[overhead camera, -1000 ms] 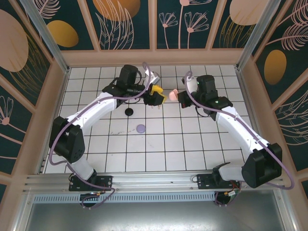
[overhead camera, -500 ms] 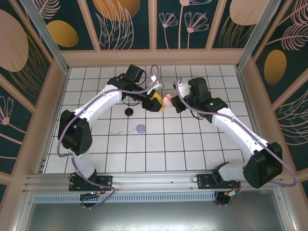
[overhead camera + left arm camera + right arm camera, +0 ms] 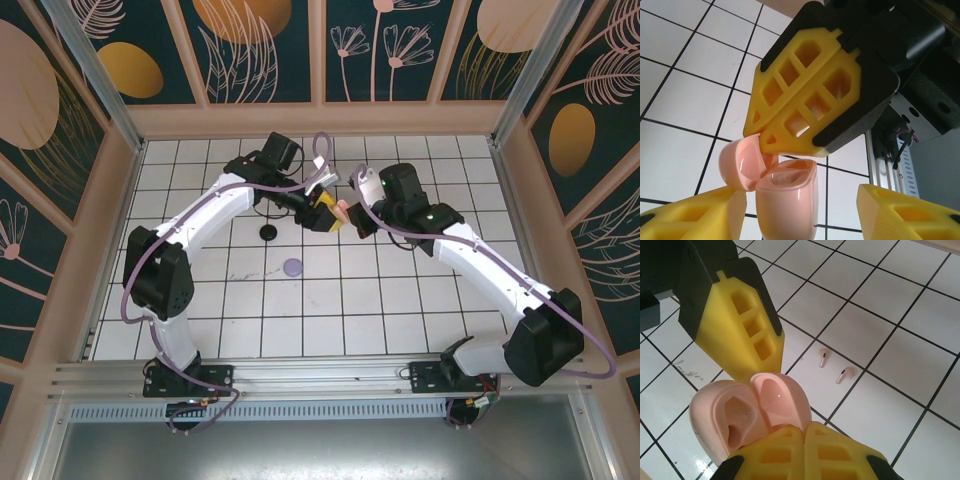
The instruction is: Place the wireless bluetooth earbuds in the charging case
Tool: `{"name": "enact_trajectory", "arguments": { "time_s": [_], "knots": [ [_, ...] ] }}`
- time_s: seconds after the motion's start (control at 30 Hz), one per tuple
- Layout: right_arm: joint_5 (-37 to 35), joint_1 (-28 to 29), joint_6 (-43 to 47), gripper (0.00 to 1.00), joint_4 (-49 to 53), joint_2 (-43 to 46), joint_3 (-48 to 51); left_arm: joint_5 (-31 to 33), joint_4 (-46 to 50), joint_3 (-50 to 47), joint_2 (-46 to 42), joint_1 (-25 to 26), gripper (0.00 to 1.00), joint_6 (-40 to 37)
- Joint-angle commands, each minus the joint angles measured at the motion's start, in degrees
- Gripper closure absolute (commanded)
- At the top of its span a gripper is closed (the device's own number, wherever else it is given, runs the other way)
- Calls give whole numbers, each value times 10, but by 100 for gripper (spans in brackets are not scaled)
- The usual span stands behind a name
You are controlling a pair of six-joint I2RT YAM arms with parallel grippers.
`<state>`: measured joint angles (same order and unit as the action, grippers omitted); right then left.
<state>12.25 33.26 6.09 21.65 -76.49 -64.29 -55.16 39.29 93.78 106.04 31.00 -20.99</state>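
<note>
Pink earbuds (image 3: 845, 374): both lay loose on one white tile of the desk (image 3: 400, 300), close together but not touching. In the right wrist view they lay past the raised case.
Pink charging case (image 3: 740, 415): was held in the air where the two arms met over the far middle of the desk. Its lid stood open and both hollow halves showed.
Right claw (image 3: 802, 432): its fingers were pressed together, pinching the pink charging case by the hinge end.
Left claw (image 3: 802, 195): its fingers stood apart, one on each side of the case. One sat right at the lid, though I could not tell whether it touched. The other was plainly off the case body.
Room around the earbuds: plain tile lay on every side of them, and the nearest grout line ran just beside them.
Black case (image 3: 268, 232): round, it lay flat on the desk to the left of the claws.
Lilac case (image 3: 292, 267): round, it lay flat nearer the arm bases than the black case and apart from it.
Open room: wide stretches of tile lay between the cases and the near edge, and to the right of the right arm.
Desk surface: white square tiles with dark grout, with a few faint scuffs near the lilac case.
Edges: a wooden frame (image 3: 320, 118) closed the far side and both flanks. An aluminium rail (image 3: 320, 375) ran along the near edge by the arm bases.
Room: dark teal wall panels (image 3: 260, 50) carried leaf and flower drawings.
</note>
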Motion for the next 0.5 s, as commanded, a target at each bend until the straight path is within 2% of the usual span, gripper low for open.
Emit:
{"name": "enact_trajectory", "arguments": {
  "time_s": [0.0, 0.1, 0.47],
  "knots": [
    [2, 10, 3, 100, 3, -6, -25, -23, 5, 18, 9, 0, 41, -16],
    [6, 10, 3, 100, 3, -7, -28, -24, 4, 18, 9, 0, 43, -17],
    [8, 15, 2, 100, 7, -7, -33, -36, -20, 16, 12, 0, 59, -5]
  ]
}}
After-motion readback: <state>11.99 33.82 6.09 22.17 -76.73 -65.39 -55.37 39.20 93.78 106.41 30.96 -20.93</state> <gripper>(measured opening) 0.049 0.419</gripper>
